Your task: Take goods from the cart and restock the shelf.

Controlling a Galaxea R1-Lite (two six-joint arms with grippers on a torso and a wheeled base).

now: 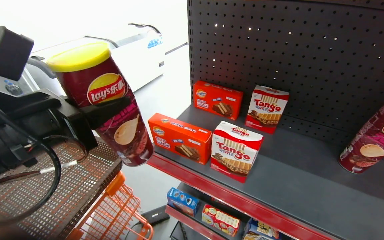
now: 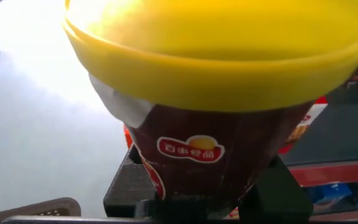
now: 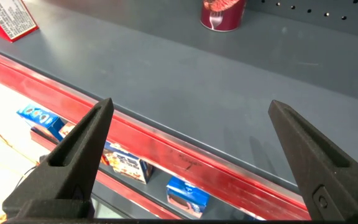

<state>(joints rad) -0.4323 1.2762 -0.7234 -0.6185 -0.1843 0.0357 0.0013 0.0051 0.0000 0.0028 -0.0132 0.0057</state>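
Snack boxes and a shelved can are being carried by the shelf. A chip can (yellow-lidded, tilted) is being clamped around its middle by the left gripper, between the cart and the shelf. The right gripper is being held wide apart over the shelf's front.

We see a glossy chip canister with a smooth yellow plastic lid, a matt grey shelf, and a perforated metal pegboard.
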